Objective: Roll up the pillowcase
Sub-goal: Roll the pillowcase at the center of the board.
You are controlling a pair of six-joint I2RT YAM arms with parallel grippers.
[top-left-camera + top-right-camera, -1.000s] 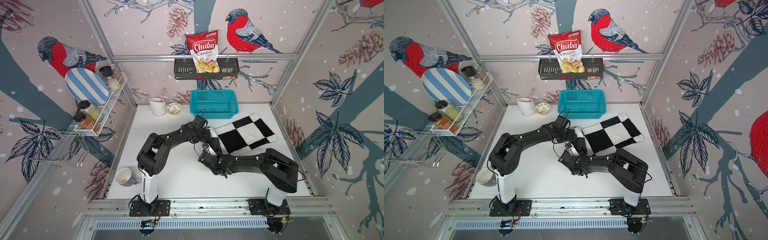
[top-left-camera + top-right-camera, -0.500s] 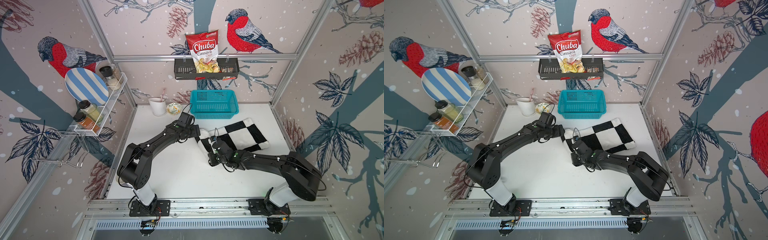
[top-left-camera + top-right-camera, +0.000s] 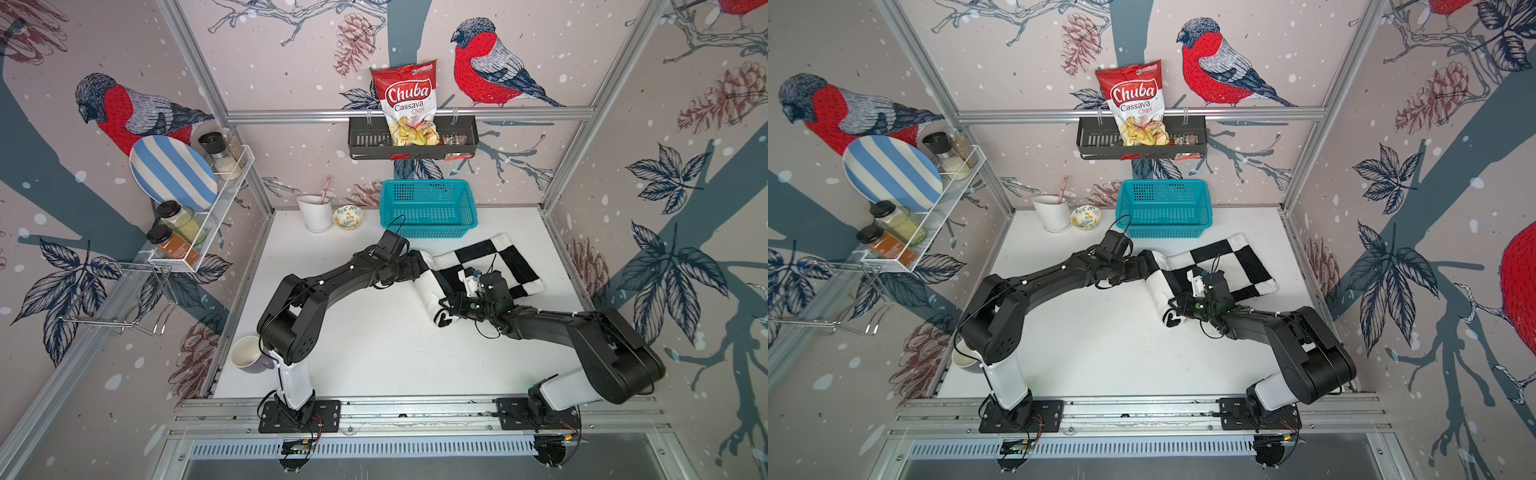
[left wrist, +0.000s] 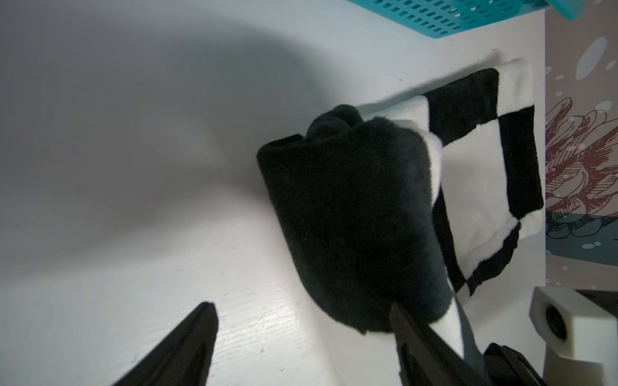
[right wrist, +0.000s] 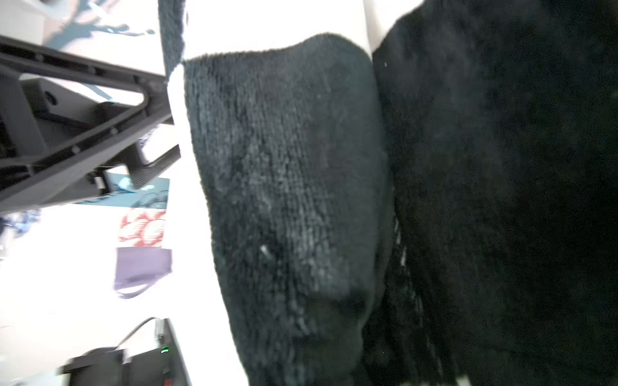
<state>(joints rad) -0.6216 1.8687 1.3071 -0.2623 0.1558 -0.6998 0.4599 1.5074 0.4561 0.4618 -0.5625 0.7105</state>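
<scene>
Top views, near edge first: lilac mug (image 3: 249,354) at the near left corner of the table (image 3: 374,353), beside the left arm's base. Then bare white table, matte, finely scuffed in the left wrist view.

Further in, right of middle, the pillowcase (image 3: 513,266). One end wound into a thick roll (image 3: 432,291) lying near-to-far, the rest flat, stretching toward the right wall. Right gripper (image 3: 448,309) at the roll's near end, fingers pressed almost together. Most likely a fold is nipped between them, with mostly black plush filling the right wrist view. Left gripper (image 4: 301,305) at the roll's far end, fingers (image 4: 406,331) spread wide, one against the roll's black end, the other over bare table.

Handling, as a guess: light, soft, plush, no stiffness. Grippy against itself, yet apt to slacken and unwind once released, and to skew if one end turns faster. Best taken at both ends of the roll, low, and turned evenly.

Beyond: teal basket (image 3: 428,208) just behind the flat part, near but seemingly apart. White cup (image 3: 316,212) and small patterned bowl (image 3: 348,217) by the back wall. Higher up, chip bag (image 3: 409,104) in a black rack (image 3: 361,141), and a wire shelf (image 3: 245,166) with striped plate (image 3: 172,174) and jars (image 3: 183,222). Bird-print walls close on three sides.
</scene>
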